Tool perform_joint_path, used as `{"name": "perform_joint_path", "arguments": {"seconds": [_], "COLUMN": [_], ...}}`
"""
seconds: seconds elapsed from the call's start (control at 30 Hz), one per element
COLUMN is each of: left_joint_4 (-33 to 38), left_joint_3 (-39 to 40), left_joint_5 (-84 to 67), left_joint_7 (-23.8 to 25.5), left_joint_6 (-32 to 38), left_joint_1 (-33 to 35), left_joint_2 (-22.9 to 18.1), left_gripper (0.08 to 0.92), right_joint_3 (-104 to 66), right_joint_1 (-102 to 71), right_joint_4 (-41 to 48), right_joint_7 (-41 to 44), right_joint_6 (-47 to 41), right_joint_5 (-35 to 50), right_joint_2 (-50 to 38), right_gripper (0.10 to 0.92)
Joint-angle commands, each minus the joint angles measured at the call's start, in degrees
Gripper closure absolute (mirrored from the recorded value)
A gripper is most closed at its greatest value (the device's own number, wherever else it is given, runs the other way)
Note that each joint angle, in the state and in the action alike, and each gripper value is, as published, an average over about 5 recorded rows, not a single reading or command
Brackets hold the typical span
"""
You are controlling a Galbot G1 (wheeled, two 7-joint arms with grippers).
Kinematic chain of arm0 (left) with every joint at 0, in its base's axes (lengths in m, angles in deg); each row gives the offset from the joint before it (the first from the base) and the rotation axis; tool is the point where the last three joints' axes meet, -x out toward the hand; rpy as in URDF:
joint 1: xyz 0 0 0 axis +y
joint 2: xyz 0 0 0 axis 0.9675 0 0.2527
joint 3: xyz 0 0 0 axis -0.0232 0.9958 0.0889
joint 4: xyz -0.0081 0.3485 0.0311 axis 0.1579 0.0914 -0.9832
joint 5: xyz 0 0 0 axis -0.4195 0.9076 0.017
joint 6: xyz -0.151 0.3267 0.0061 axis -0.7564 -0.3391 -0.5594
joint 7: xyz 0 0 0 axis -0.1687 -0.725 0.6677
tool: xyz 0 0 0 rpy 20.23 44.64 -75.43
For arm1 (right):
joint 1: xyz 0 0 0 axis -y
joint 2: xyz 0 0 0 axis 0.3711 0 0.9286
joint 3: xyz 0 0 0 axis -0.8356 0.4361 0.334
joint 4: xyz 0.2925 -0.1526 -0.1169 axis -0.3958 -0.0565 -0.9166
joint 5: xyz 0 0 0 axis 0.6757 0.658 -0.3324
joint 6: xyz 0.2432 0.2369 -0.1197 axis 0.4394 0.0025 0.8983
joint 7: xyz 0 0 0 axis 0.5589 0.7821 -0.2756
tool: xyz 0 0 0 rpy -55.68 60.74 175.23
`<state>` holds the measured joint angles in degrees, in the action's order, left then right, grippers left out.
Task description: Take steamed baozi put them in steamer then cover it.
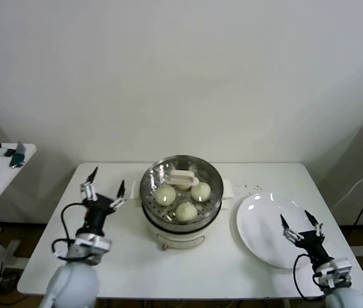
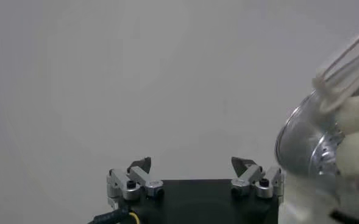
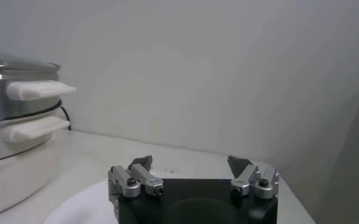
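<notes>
the steamer (image 1: 181,192) is being shown at the centre of the head view, standing on the white table (image 1: 123,256); its steel basket is sitting on a cream pot base; a clear lid (image 1: 182,177) with a pale handle is lying over the basket, so the steamer is being seen covered; through the glass three baozi (image 1: 186,211) are being made out clearly, side by side on the basket floor, and whether a fourth is lying under the handle cannot be told; a flat white plate (image 1: 265,228) is lying bare in the lower right of the frame, just beside the steamer.

the left gripper (image 1: 103,183) is being held at the left of centre, above the table and beside the steamer but apart from it; its fingers are being kept spread wide, with nothing between them; in the left wrist view the same spread fingers (image 2: 139,167) are being seen against the wall, with the lid's rim at the right edge.

the right gripper (image 1: 300,224) is being held in the lower right of the frame, over the plate's near part; its fingers (image 3: 144,164) are likewise standing spread and empty, with the steamer's side handles at the far left of that view.
</notes>
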<state>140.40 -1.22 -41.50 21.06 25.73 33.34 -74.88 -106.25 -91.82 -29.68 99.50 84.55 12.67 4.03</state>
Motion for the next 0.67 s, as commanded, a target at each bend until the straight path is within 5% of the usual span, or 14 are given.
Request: {"name": "perform_joint_path", "arguments": {"seconds": [0.03, 0.67], "left_joint_4": [-12.7, -14.0], "left_joint_3": [-14.2, -14.7], "left_joint_5": [-31.5, -34.1], "left_joint_7": [-1.9, 7.0], "left_joint_6": [16.7, 17.3], "left_joint_1": [7.4, 7.8], "left_joint_2": [-4.1, -4.6], "left_gripper": [0.177, 0.177], "right_joint_3": [-0.2, -0.4], "right_joint_1": [-2.9, -2.2], "right_joint_4": [-2.9, -2.1], "right_joint_7": [0.6, 0.8], "right_joint_6": [1.2, 2.6], "right_joint_5": [1.0, 2.7], "right_joint_2": [1.4, 1.4], "right_gripper": [0.203, 0.203]}}
